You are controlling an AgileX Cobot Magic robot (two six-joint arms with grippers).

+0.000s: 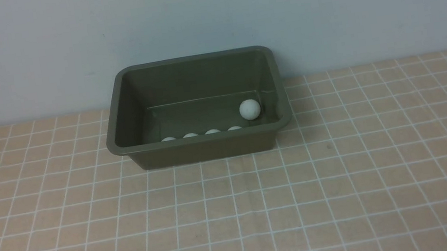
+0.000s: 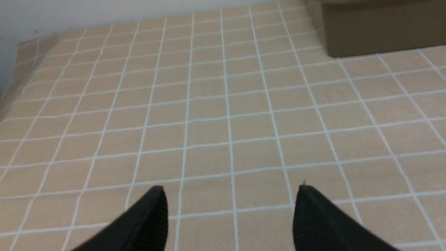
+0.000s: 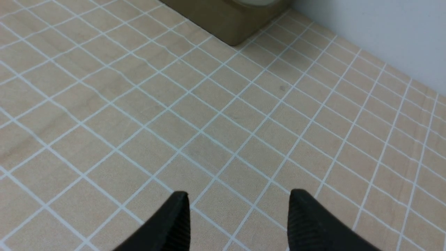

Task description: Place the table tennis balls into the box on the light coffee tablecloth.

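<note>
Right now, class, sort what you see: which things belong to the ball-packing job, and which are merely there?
Belong to the job:
- table tennis balls, five showing, all inside the box
- box, olive green
- light coffee tablecloth
- left gripper, open, empty
- right gripper, open, empty

Merely there:
- pale wall behind the box

My rig's two grippers, seen from their own wrist cameras.

On my left gripper and right gripper, I see matte black fingers tapering to blunt tips, inner faces finely ribbed.
</note>
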